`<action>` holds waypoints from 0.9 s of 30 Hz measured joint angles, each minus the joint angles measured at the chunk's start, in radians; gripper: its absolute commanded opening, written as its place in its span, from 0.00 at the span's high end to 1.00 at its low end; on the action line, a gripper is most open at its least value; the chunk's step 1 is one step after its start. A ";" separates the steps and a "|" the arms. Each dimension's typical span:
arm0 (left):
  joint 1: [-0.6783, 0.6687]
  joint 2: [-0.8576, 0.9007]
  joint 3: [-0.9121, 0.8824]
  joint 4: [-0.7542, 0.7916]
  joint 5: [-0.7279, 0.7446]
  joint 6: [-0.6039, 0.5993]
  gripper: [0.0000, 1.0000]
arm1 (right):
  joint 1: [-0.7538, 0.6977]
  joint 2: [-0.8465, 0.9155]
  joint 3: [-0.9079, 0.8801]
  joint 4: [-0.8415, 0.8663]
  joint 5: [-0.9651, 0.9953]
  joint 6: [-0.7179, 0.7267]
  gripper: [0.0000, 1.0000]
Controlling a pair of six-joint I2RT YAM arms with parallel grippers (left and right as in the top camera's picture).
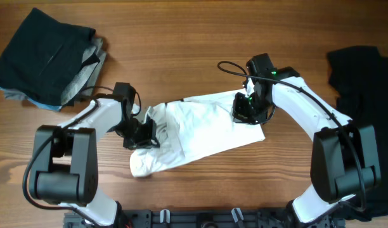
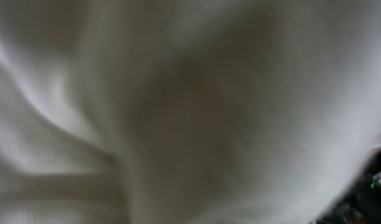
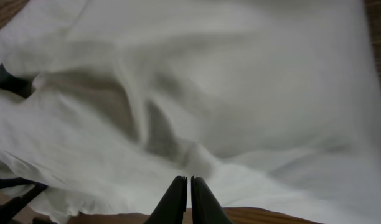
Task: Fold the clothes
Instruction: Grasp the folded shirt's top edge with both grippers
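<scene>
white t-shirt [image 1: 206, 130], bunched; left gripper [image 1: 146, 132] pinched shut on it (thin hold), right gripper shut but empty above it; risk: cloth slipping out mid-fold.

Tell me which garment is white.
The crumpled T-shirt in the middle; the pile at left and the garment at right are dark.

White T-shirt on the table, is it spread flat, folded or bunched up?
Bunched up. The white T-shirt lies as a wrinkled, uneven band with layers overlapping, not a neat fold.
</scene>
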 measured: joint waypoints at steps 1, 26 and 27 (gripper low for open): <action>0.015 0.006 0.014 -0.050 -0.006 0.001 0.96 | 0.000 0.000 0.000 0.000 0.000 0.000 0.92; -0.307 0.098 0.628 -0.427 -0.221 -0.029 0.74 | -0.048 0.000 0.000 -0.026 0.000 -0.009 0.92; -0.333 0.117 0.628 -0.432 -0.228 -0.032 0.72 | -0.060 0.000 0.000 -0.027 0.000 -0.012 0.92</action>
